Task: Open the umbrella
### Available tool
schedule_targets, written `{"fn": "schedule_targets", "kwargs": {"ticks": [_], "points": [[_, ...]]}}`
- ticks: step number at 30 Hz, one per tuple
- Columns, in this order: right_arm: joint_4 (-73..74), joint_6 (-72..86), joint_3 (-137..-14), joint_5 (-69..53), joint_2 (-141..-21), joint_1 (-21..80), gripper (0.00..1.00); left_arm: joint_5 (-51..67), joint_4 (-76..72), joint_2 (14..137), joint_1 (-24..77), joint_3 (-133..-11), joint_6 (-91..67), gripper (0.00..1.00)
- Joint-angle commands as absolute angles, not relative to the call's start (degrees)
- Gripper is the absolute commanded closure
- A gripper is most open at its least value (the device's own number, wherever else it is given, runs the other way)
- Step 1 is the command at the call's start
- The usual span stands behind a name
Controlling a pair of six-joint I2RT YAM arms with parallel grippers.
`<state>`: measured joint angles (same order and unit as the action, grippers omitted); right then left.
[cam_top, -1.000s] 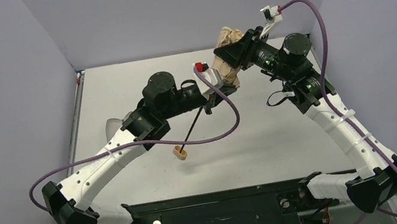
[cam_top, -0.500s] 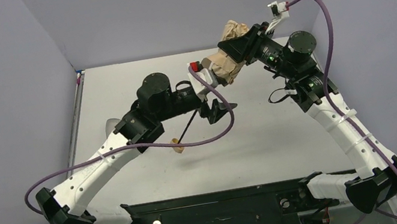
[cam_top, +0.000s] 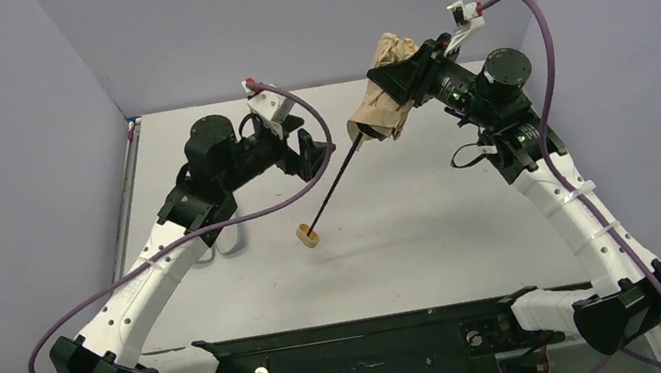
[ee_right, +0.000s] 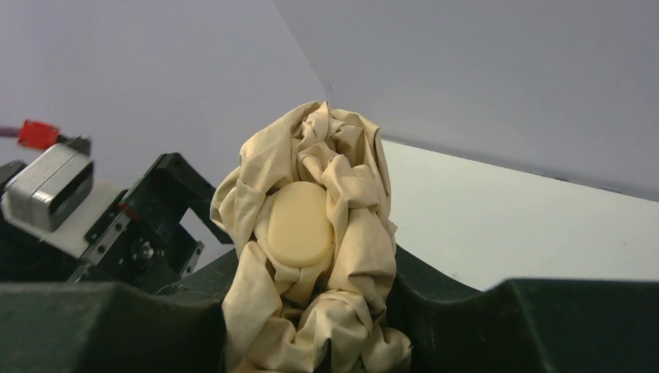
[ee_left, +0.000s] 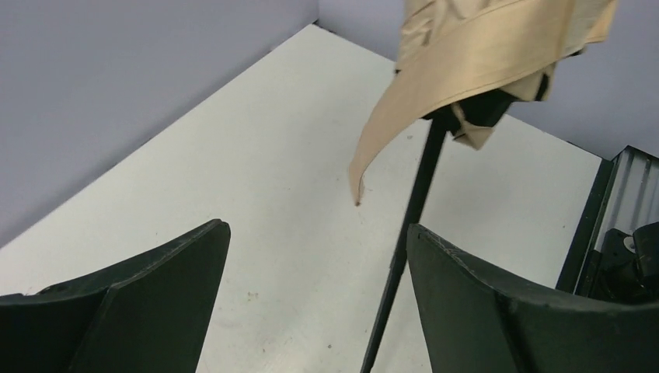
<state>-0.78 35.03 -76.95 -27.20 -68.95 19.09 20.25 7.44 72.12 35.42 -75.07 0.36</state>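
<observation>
The umbrella (cam_top: 380, 97) is folded, a bunched tan canopy with a thin black shaft (cam_top: 335, 187) slanting down to its tan knob handle (cam_top: 309, 238) by the tabletop. My right gripper (cam_top: 406, 80) is shut on the canopy's top end. In the right wrist view the crumpled fabric (ee_right: 353, 233) and its tan cap (ee_right: 299, 225) sit between the fingers of the right gripper (ee_right: 311, 307). My left gripper (cam_top: 315, 152) is open, left of the shaft and off it. The left wrist view shows the left gripper (ee_left: 317, 228) empty, the shaft (ee_left: 412, 210) just inside the right finger (ee_left: 497, 303), and the canopy (ee_left: 482, 54) above.
Grey-lavender walls close the white table (cam_top: 475, 223) on the left, back and right. A black rail (cam_top: 363, 343) runs along the near edge between the arm bases. A pale oblong thing (cam_top: 227, 245) lies partly hidden under the left arm.
The left gripper opened, let go of the canopy's edge and drew back to the left. The right gripper kept its hold on the canopy, and the shaft hangs free.
</observation>
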Motion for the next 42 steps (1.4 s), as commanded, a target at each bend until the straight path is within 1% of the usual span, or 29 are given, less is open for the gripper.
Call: {"fn": "schedule_targets", "kwargs": {"ticks": [1,3,4,6,10,11,12,13,14,15,16,17,18,19,20,21,22,23,24,28,31,33,34,35,37,38,39,41,42], "points": [[-4.6,24.4,-84.3,-40.2,-70.1,19.4,1.0,22.8,4.3,70.7,32.1,-74.1,-5.2,0.16],[-3.1,22.5,-85.9,-43.8,-70.6,19.6,1.0,26.6,2.7,70.6,31.7,-73.9,-4.4,0.13],[-2.7,22.0,-86.1,-44.3,-70.6,19.6,1.0,29.9,2.2,70.7,32.0,-73.9,-3.2,0.13],[-1.9,21.1,-86.0,-44.7,-70.4,19.7,1.0,32.1,1.8,71.0,33.7,-74.4,-0.9,0.13],[-3.4,22.7,-84.6,-45.9,-69.9,20.4,1.0,31.6,3.5,72.0,38.1,-75.1,7.5,0.21],[-3.5,22.9,-84.4,-46.3,-69.6,20.6,1.0,30.7,3.4,72.5,38.7,-75.2,8.5,0.26],[-3.4,22.9,-84.2,-46.4,-69.5,21.2,1.0,29.1,3.1,72.7,39.5,-75.3,9.6,0.29],[-3.2,22.7,-84.1,-46.5,-69.2,21.4,1.0,28.6,2.6,73.3,39.7,-75.4,9.8,0.35],[-3.0,22.6,-83.9,-46.6,-69.1,21.7,1.0,27.9,2.6,73.6,39.9,-75.9,10.2,0.43],[-2.4,22.2,-83.9,-46.6,-68.8,21.9,1.0,27.7,2.8,74.3,39.9,-76.7,10.2,0.48],[-2.0,21.6,-83.9,-46.4,-68.7,22.0,1.0,27.9,3.2,74.5,39.9,-77.1,10.5,0.59],[-1.3,21.3,-83.9,-46.1,-68.5,22.0,1.0,28.2,4.1,74.7,39.9,-77.6,10.7,0.64],[-0.5,20.7,-83.9,-45.6,-68.4,21.9,1.0,28.8,4.6,74.6,39.9,-77.8,11.3,0.7],[-0.3,20.5,-83.9,-45.3,-68.3,21.8,1.0,29.1,5.4,74.2,39.9,-77.8,11.6,0.74],[0.7,20.1,-83.8,-44.7,-68.2,21.8,1.0,29.5,6.0,73.9,39.9,-77.6,12.1,0.83],[1.3,19.9,-83.6,-44.3,-68.0,21.7,1.0,28.9,6.1,73.2,39.9,-77.1,12.3,0.87],[2.2,19.4,-83.2,-43.2,-67.9,21.7,1.0,28.4,6.1,72.8,39.9,-76.7,12.6,0.95],[2.5,19.2,-82.9,-42.4,-67.6,21.7,1.0,27.2,6.0,71.8,39.9,-76.0,12.7,0.98],[2.7,18.7,-82.2,-40.3,-67.5,21.7,1.0,26.7,5.7,71.3,39.9,-75.6,13.0,1.0],[1.5,17.8,-81.2,-32.2,-67.4,21.7,1.0,28.8,7.4,69.3,42.2,-74.8,16.5,1.0],[-2.1,20.1,-81.9,-27.7,-68.9,21.6,1.0,32.1,12.4,70.2,48.4,-76.7,21.3,1.0],[-3.7,22.1,-83.0,-25.6,-70.0,21.4,1.0,32.8,13.8,71.5,50.1,-77.7,20.1,0.9],[-4.7,23.1,-83.6,-24.4,-70.6,21.4,1.0,33.3,14.9,72.2,49.9,-78.2,20.0,0.81],[-5.3,23.6,-83.8,-24.0,-70.7,21.0,1.0,34.5,16.0,72.7,49.3,-79.8,20.8,0.76],[-7.7,26.2,-83.7,-23.8,-70.8,20.2,1.0,35.0,19.3,73.7,48.6,-82.7,20.8,0.43],[-9.7,28.4,-83.5,-24.1,-70.7,19.9,1.0,35.0,19.8,73.8,48.2,-83.4,19.8,0.37],[-10.6,29.7,-83.1,-24.2,-70.7,19.3,1.0,34.5,19.2,73.7,47.3,-84.0,16.4,0.24],[-12.9,32.8,-82.5,-24.7,-70.4,18.8,1.0,30.9,15.3,72.6,45.1,-82.7,9.6,0.11],[-13.8,33.8,-82.5,-25.3,-70.3,18.6,1.0,29.8,11.9,71.5,43.1,-80.8,7.4,0.09]]}}
